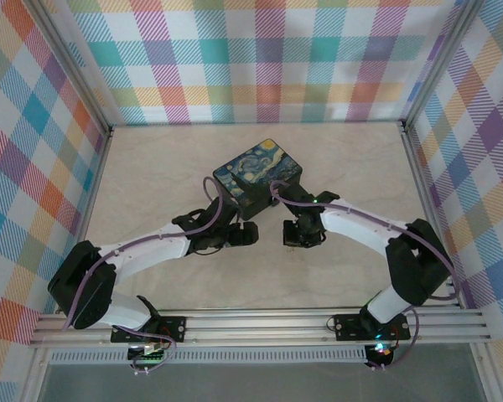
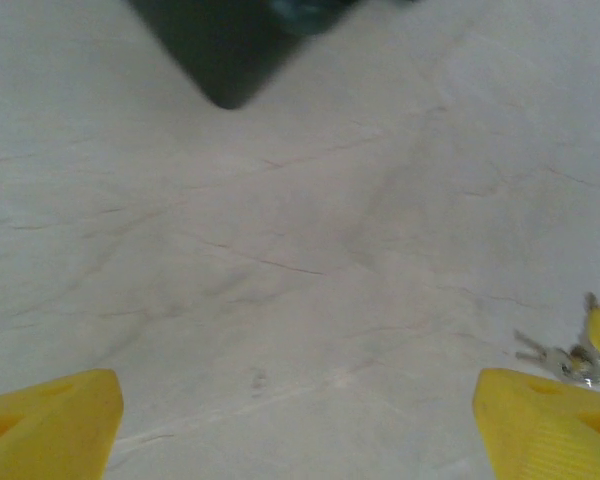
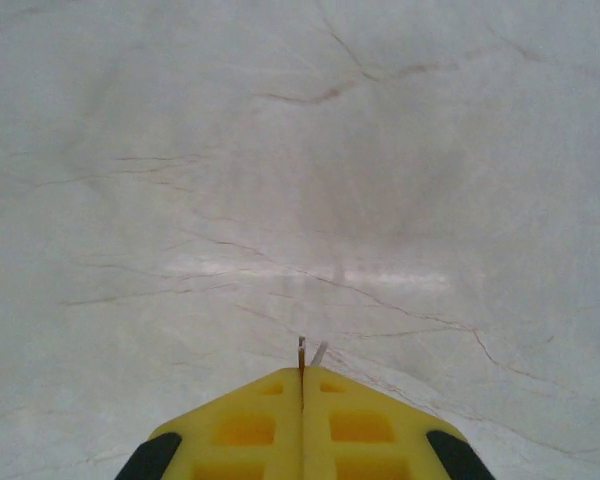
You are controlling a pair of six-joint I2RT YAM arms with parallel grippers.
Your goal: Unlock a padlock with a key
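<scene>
1. Pinching the key (image 3: 302, 350), the right jaws are clenched on its end, low over the surface (image 3: 280, 150).
2. The left jaws hang wide open, holding nothing.
3. The thin key could slip or twist, because so little is gripped.

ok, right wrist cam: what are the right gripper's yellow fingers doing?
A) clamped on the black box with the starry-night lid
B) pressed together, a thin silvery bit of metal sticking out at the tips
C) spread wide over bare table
B. The right gripper has its yellow fingers pressed flat together, and a sliver of what looks like the small silvery metal key pokes out at the tips, above the pale marble-look table.
</scene>
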